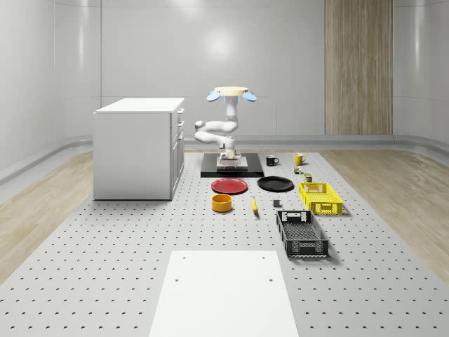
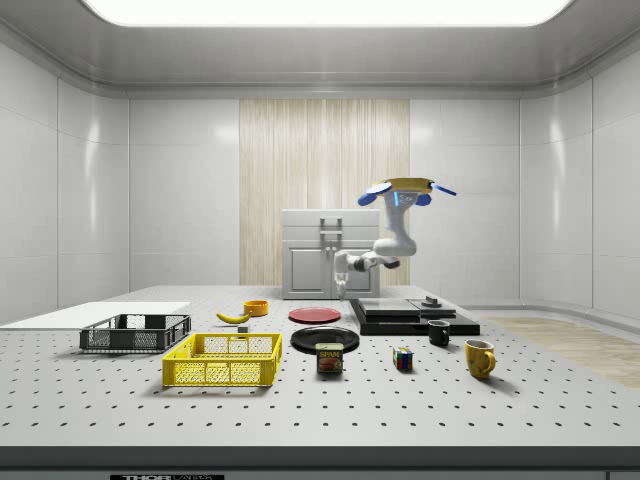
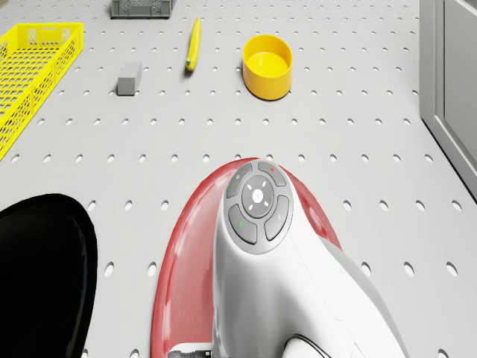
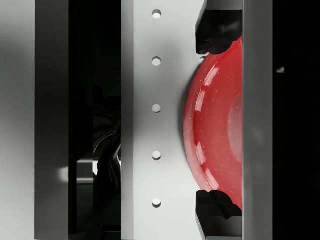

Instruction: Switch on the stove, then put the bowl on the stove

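Note:
The stove [image 1: 254,170] is a flat black slab behind the plates, also seen in the side view [image 2: 410,318]. A yellow bowl [image 1: 222,203] stands on the table in front of the red plate, apart from the stove [image 3: 267,66] [image 2: 256,307]. The drone [image 1: 231,93] hovers above the stove [image 2: 405,190]. Its white arm bends down, and the gripper [image 1: 230,163] hangs low over the red plate's edge. In the wrist view the gripper [image 4: 218,117] is open, its dark pads [image 4: 216,31] wide apart with nothing between them.
A red plate [image 1: 229,186] and a black plate [image 1: 275,184] lie just before the stove. A white cabinet [image 1: 137,147] stands at the whole-scene view's left. A banana [image 1: 254,204], yellow basket [image 1: 320,197], black basket [image 1: 302,234] and two mugs [image 1: 271,160] sit to the right.

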